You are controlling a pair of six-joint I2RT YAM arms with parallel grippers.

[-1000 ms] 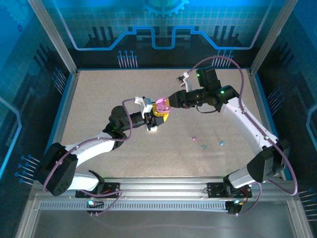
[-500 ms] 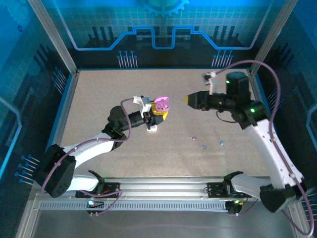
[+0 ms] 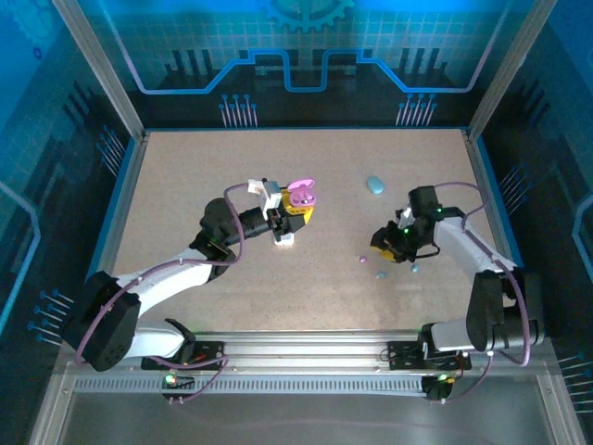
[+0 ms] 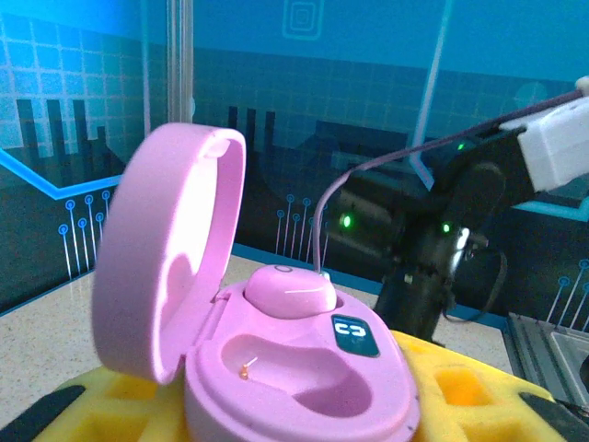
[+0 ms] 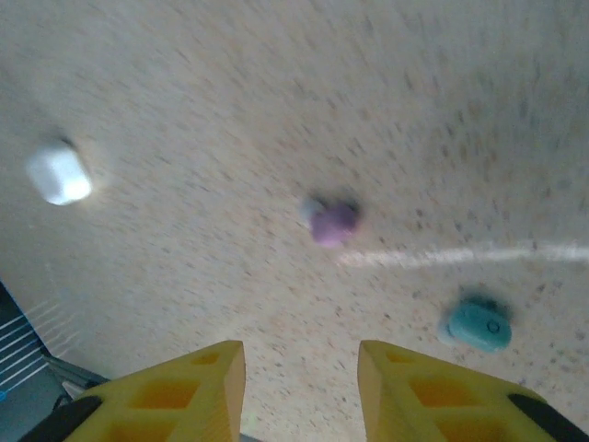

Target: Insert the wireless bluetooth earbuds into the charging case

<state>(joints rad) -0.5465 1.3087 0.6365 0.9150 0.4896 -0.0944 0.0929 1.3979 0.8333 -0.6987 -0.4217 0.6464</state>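
While the right gripper hangs low over the table with its yellow fingers spread apart, a pink-purple earbud lies loose just ahead of them, one teal earbud off to the side and another teal earbud near it. Farther in, the left gripper is clamped on an open pink case, lid raised, with a pink earbud seated in its far socket. Beyond lies a shut teal case.

The speckled tan desk carries a pink-purple earbud just ahead of the right pincer, a teal earbud near one fingertip, and a teal case well beyond.
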